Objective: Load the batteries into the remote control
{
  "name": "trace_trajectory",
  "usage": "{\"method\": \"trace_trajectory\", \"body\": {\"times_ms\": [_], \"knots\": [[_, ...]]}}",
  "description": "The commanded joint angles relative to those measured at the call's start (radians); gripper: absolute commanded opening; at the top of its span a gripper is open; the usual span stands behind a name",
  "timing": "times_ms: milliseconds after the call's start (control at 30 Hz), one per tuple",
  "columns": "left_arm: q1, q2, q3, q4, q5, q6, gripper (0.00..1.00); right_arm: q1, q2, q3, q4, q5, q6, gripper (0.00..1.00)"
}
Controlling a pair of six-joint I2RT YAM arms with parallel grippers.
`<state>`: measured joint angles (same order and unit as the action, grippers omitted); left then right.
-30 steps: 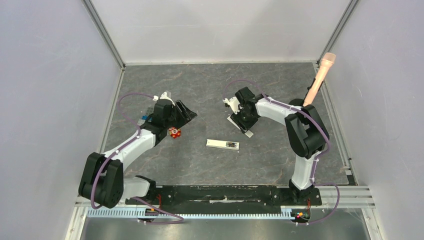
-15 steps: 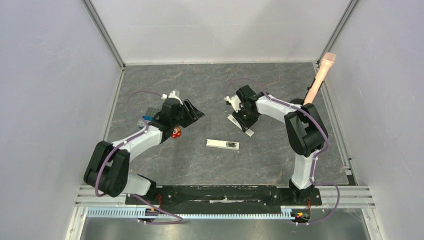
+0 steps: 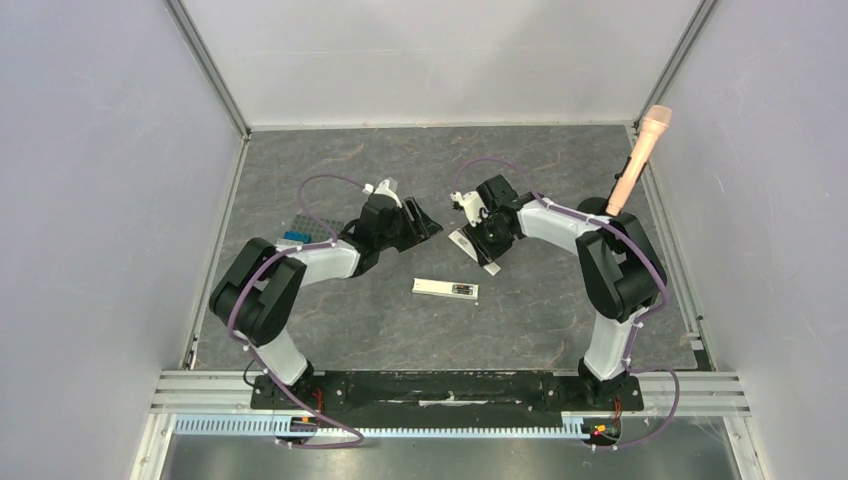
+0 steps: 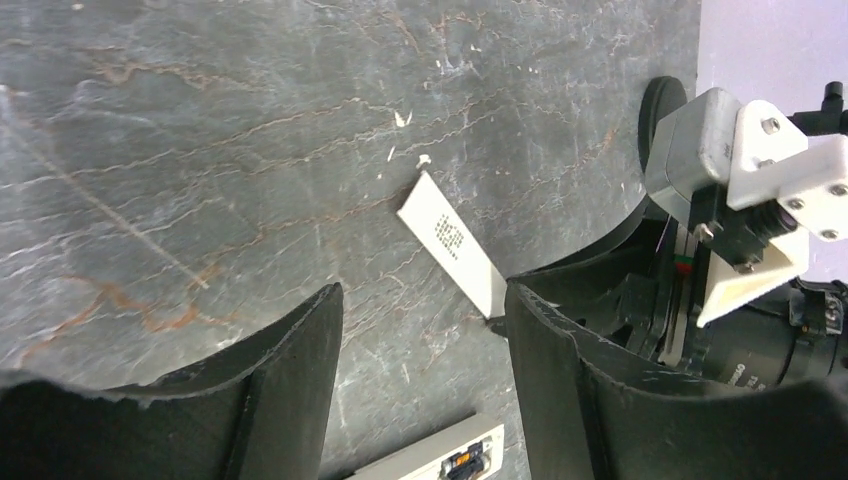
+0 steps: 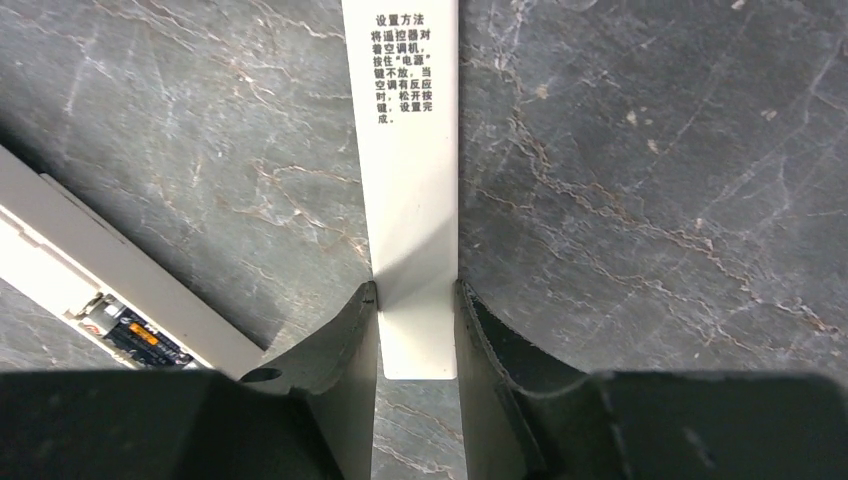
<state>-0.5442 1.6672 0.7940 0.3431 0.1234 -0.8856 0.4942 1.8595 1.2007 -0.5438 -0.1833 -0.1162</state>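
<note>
The remote control point(image 3: 446, 289) lies flat mid-table, a white bar with its compartment open at the right end. A dark battery with an orange mark point(image 5: 130, 336) sits in that compartment, also seen in the left wrist view point(image 4: 466, 462). A white flat cover with printed text point(image 5: 410, 150) lies just behind the remote point(image 5: 60, 250). My right gripper point(image 5: 417, 295) is shut on the cover's near end, one finger on each long edge. My left gripper point(image 4: 422, 300) hangs open and empty above the table, to the left of the cover point(image 4: 450, 240).
A pink microphone point(image 3: 640, 160) leans against the right wall. A grey studded plate with a blue brick point(image 3: 296, 232) lies at the left, partly under my left arm. The right arm's wrist camera point(image 4: 750, 190) sits close to my left gripper's right finger.
My left arm has swung right from the left side toward the middle, and its gripper now sits near the cover. My right gripper has closed in on the cover's edges.
</note>
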Motion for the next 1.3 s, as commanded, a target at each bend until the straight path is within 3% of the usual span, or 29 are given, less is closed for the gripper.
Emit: {"method": "trace_trajectory", "body": {"times_ms": [0,367,633,800,1100,1200,1267], "knots": [[-0.022,0.048,0.055,0.086,-0.011,0.002,0.67,0.005,-0.044,-0.023,0.038,-0.051,0.022,0.22],[-0.043,0.167,0.137,-0.008,-0.016,-0.003,0.66,0.006,-0.084,-0.034,0.065,-0.128,0.022,0.23],[-0.048,0.225,0.157,0.025,0.029,-0.044,0.65,0.006,-0.090,-0.042,0.068,-0.159,0.009,0.23],[-0.048,0.250,0.154,0.080,0.072,-0.087,0.58,0.006,-0.089,-0.045,0.072,-0.166,0.004,0.23],[-0.048,0.273,0.117,0.169,0.127,-0.148,0.31,0.006,-0.097,-0.053,0.088,-0.174,0.006,0.23],[-0.049,0.283,0.116,0.198,0.140,-0.162,0.14,0.006,-0.101,-0.057,0.091,-0.184,0.003,0.24],[-0.049,0.284,0.113,0.220,0.148,-0.173,0.02,0.006,-0.109,-0.060,0.094,-0.171,0.004,0.30]]}}
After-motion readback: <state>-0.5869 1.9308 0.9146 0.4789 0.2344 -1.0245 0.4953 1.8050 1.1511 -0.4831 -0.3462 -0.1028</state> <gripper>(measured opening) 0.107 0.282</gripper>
